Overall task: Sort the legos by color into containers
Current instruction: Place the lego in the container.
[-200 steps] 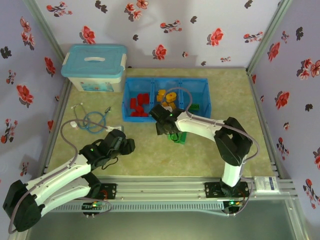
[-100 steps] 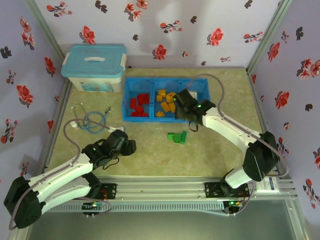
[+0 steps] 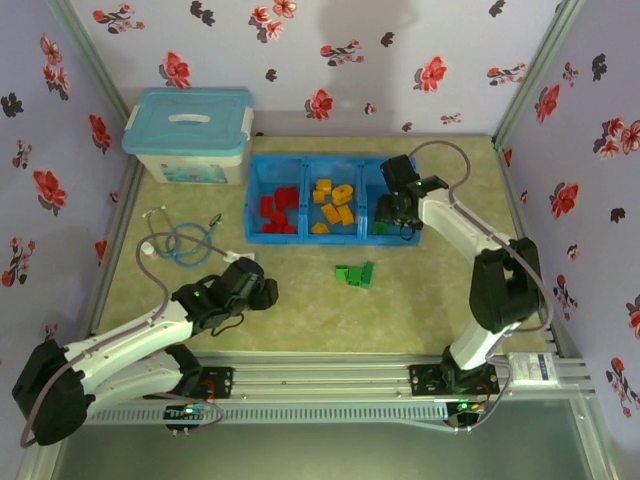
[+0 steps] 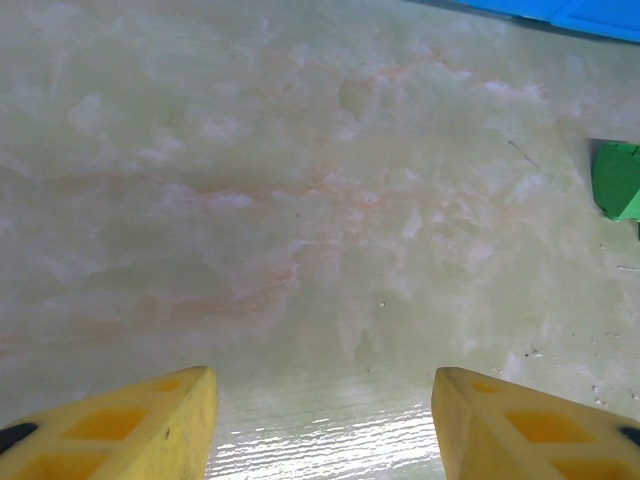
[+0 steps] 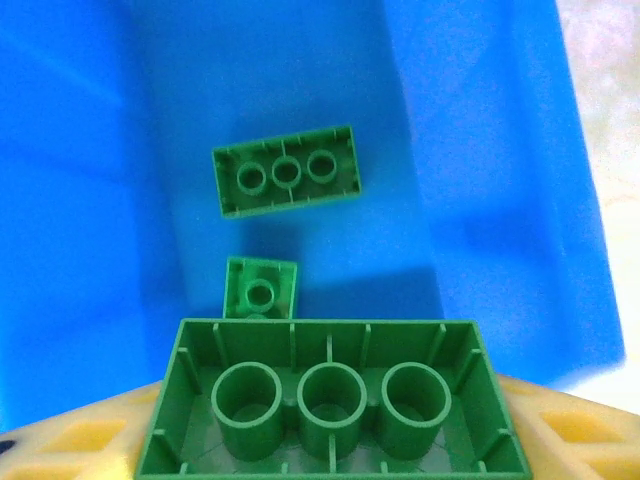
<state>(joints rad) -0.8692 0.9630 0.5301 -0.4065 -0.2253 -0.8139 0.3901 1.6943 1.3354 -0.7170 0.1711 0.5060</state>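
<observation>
Pinching a green brick [image 5: 330, 400] above the green compartment [image 5: 490, 180], the right gripper [image 3: 400, 207] could release it high, bouncing it out.

A: Tray [image 3: 300, 162] colour?
B: Bright blue. Red legos [image 3: 278, 212], orange-yellow legos [image 3: 333, 203], green legos [image 3: 355, 274].
A: Desk [image 3: 430, 295]?
B: Pale green-beige, marbled, faint orange veins.
A: Left fingers [image 4: 130, 425]?
B: Yellow. Right fingers [image 5: 570, 420] yellow too, green brick [image 5: 330, 400] between them.
A: Surroundings?
B: Walls [image 3: 400, 40] lilac, red and black flower print. Storage box [image 3: 188, 135] pale blue, white handle. Arms [image 3: 120, 345] white, black joints.
</observation>
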